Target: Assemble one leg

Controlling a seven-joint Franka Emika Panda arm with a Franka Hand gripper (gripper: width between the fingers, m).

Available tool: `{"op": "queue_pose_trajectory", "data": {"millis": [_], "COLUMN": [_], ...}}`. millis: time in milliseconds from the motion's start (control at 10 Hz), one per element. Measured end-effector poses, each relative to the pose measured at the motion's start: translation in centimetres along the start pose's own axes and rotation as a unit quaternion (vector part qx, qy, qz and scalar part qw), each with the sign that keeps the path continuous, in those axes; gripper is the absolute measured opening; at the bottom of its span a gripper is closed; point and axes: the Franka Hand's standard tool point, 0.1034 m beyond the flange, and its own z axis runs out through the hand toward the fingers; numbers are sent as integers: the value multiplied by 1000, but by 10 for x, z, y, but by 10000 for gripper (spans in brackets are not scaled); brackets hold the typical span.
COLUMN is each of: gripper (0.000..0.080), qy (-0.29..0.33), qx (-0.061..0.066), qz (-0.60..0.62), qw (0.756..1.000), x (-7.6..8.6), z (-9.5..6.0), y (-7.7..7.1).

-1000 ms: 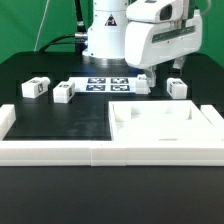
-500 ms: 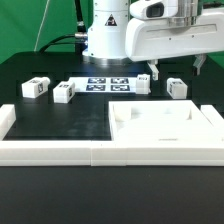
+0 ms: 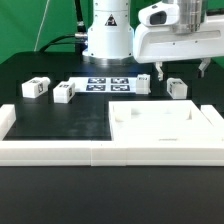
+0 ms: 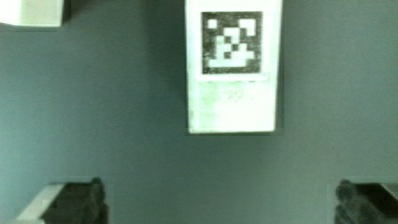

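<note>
Legs [image 3: 64, 93] number four, panel [image 3: 160, 125] one, and tool [image 3: 183, 70] hangs wide open near one leg [image 3: 177, 88].

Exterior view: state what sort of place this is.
Likely a robotics lab test bench: a black table edged with white rails, a marker board of tags, and an arm above loose white legs.

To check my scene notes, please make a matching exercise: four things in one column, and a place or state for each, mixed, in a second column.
1 panel
2 marker board
3 end effector
4 front rail

a open, over a leg
b along the near edge
c flat, in front of the arm
d behind the front rail, on the exterior view's right

Pairs: 1-d, 2-c, 3-a, 4-b
</note>
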Motion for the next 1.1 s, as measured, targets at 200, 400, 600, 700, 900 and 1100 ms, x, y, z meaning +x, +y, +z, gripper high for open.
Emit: {"op": "queue_pose_trajectory", "data": {"millis": [200,400,600,700,900,1100], "gripper": [649,649,649,649,649,649], "qy": [-64,-171,-244,-302,-375,-430], "qx": [-11,-15,-20,-22,-21,-21], "qz": [-9,-9,-14,-11,-10,-11], "qw": [998,985,970,953,927,903], "x": [-9,-8,-19,-30,-30,-37], "z": [1,0,5,3,7,15], "y": [4,3,-5,-5,-7,-7]}}
